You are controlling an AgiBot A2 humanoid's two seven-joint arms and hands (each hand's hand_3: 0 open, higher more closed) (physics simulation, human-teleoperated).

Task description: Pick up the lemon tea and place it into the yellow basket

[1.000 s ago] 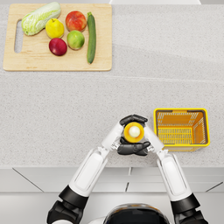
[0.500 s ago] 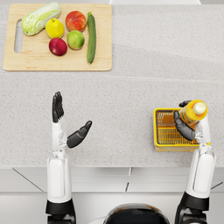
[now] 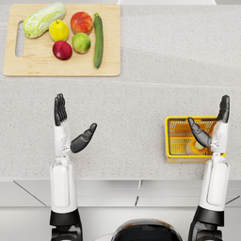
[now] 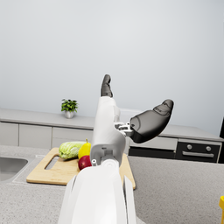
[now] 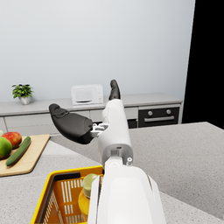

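The lemon tea [image 3: 196,147] is lying inside the yellow basket [image 3: 175,123], near the middle of its length, and in the right wrist view its pale cap and yellow body [image 5: 89,192] are showing just beside the white forearm. The right hand [image 3: 212,127] is hovering over the basket with its fingers [image 3: 224,107] stretched straight toward the far side and the thumb splayed out to the left, gripping nothing (the bottle is sitting free beneath it). The left hand [image 3: 68,127] is hanging well apart from the basket, over bare counter [image 3: 141,103] on the left, and it is likewise spread wide with nothing in its grasp, its fingers [image 3: 60,107] pointing far and the thumb angling to the right. At the far left of the counter a wooden cutting board [image 3: 28,66] is carrying a cabbage [image 3: 43,19], a lemon [image 3: 59,30], a tomato [image 3: 81,21], a red apple [image 3: 62,50], a green apple [image 3: 81,43] and a cucumber [image 3: 98,40], the cucumber lying along the board's right side.
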